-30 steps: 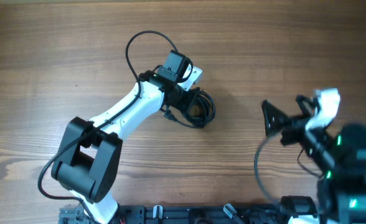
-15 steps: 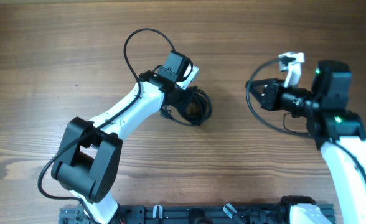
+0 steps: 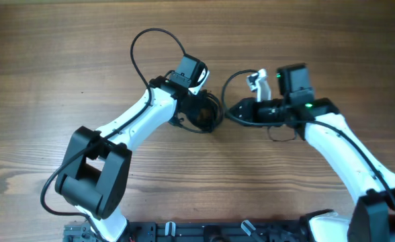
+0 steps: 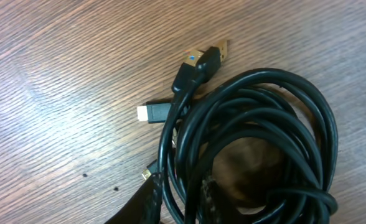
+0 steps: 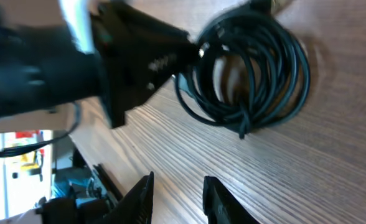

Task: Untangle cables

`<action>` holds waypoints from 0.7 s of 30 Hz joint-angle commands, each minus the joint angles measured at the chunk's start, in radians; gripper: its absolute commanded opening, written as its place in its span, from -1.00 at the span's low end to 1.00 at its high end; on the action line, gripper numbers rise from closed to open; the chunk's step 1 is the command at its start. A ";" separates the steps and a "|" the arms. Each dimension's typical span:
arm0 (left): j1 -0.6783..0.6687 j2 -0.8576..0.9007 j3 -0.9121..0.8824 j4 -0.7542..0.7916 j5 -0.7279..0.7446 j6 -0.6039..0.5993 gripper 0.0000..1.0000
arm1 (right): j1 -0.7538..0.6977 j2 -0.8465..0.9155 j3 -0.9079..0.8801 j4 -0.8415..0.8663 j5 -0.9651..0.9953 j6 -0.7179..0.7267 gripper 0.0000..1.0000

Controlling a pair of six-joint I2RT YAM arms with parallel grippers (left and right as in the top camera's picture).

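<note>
The cables [image 3: 215, 107] lie as one coiled black bundle on the wooden table, near its middle. In the left wrist view the cables [image 4: 258, 137] show as a round coil, with gold-tipped plugs [image 4: 195, 61] sticking out at its upper left. My left gripper [image 3: 203, 113] sits on the coil's left side. Its fingers [image 4: 144, 204] are closed round a few strands at the bottom of that view. My right gripper [image 3: 231, 113] points left, just right of the bundle and apart from it. Its fingers [image 5: 144, 198] stand apart with only bare wood between them, and the cables [image 5: 248, 68] lie ahead.
The left arm's own black wire [image 3: 156, 42] arcs over the table behind the bundle. A thinner wire loop [image 3: 238, 77] hangs off the right arm. A black rail [image 3: 217, 232] runs along the table's front edge. The left arm's black wrist [image 5: 127, 56] fills the right wrist view's upper left.
My right arm has swung from the table's right side leftward to just beside the bundle. My left gripper has stayed on the coil.
</note>
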 commanded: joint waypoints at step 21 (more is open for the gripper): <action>0.146 0.012 -0.002 0.014 0.189 -0.153 -0.92 | 0.156 0.250 0.017 0.310 0.253 0.180 -0.24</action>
